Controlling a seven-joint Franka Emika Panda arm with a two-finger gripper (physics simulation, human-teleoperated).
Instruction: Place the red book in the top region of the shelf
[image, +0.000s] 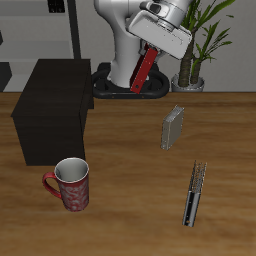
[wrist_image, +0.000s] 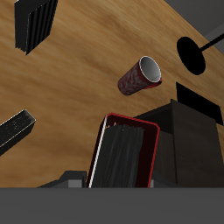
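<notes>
My gripper (image: 152, 56) is shut on the red book (image: 144, 70), holding it in the air, tilted, well above the table near the robot's base. In the wrist view the red book (wrist_image: 124, 154) shows its dark page edges and red rim close to the camera. The shelf (image: 50, 108), a dark boxy cabinet with a flat top, stands on the table off to one side and lower than the book. The wrist view shows the shelf (wrist_image: 191, 131) just beside the held book, with nothing on the part of its top that shows.
A red patterned mug (image: 70, 184) stands in front of the shelf near the table's front edge. A grey book (image: 174, 128) stands upright mid-table, and a thin black book (image: 194, 192) stands nearer the front. A potted plant (image: 196, 50) is at the back.
</notes>
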